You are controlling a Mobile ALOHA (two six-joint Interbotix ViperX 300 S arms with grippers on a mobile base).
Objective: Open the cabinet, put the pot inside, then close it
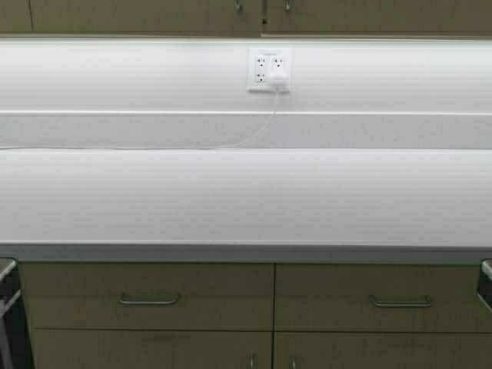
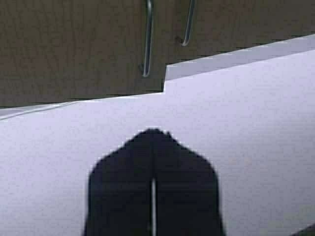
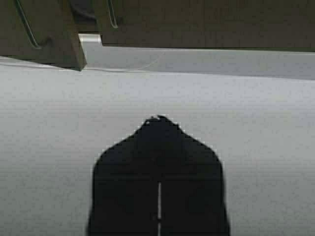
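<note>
The pot is not in view. The tan wall cabinet (image 1: 138,15) shows only as its lower edge at the top of the high view. In the left wrist view the cabinet (image 2: 74,49) shows two slim vertical bar handles (image 2: 147,39) side by side. Its left door sticks out a little past the right one, with a dark gap between them in the right wrist view (image 3: 82,11). My left gripper (image 2: 153,132) is shut and empty, high before the counter. My right gripper (image 3: 158,119) is shut and empty too. Both arms sit at the frame's lower corners.
A white counter (image 1: 231,192) spans the view, with a wall outlet (image 1: 269,71) and a thin white cable (image 1: 254,138) lying along its back. Below are tan base drawers (image 1: 146,300) with horizontal handles.
</note>
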